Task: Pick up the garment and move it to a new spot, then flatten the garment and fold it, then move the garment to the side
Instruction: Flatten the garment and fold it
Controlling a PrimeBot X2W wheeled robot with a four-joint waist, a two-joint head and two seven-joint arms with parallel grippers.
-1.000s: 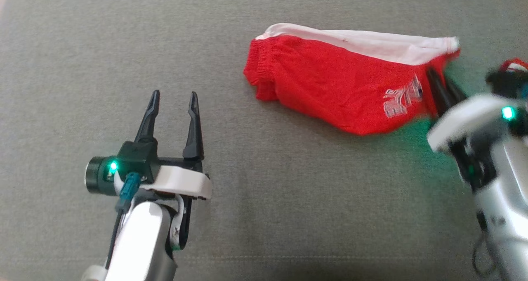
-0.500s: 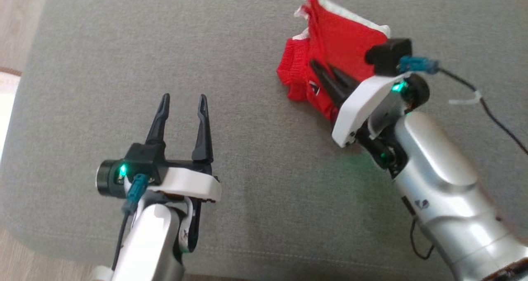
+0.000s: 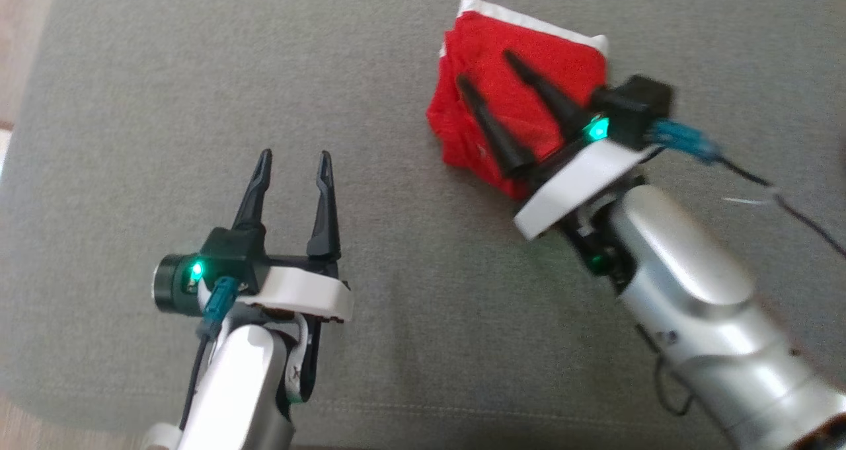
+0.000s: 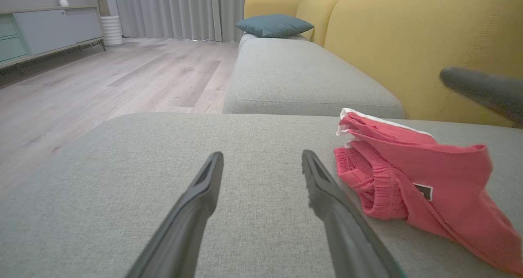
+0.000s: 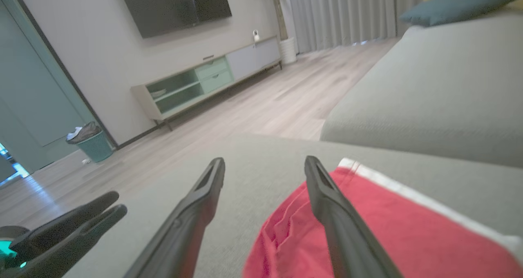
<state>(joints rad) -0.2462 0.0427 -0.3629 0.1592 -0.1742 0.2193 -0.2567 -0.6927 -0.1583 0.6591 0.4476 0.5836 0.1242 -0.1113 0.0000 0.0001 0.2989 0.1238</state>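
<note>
The grey sofa seat is carrying everything here, its flat weave giving the cloth a level place to lie. The right arm is reaching in from about four o'clock in the head view, angling up toward eleven o'clock so that its tool is over the work from the near side.

The garment, red with a white edge band, is sitting at about one o'clock from the seat's middle, doubled over into a compact packet with its layers stacked. Judging by that shape, the fold is looking done and the shift to the side is remaining.

The right end effector is still over the packet with its fingers spread wide and no cloth between them, so it is gripping nothing; it has just let go of the cloth and is pulling away. The left end effector is waiting at about eight o'clock, fingers likewise spread and pointing to twelve o'clock, well apart from the garment, probably keeping out of the other arm's way.

A small dark label is showing on the folded side facing the left wrist camera.
</note>
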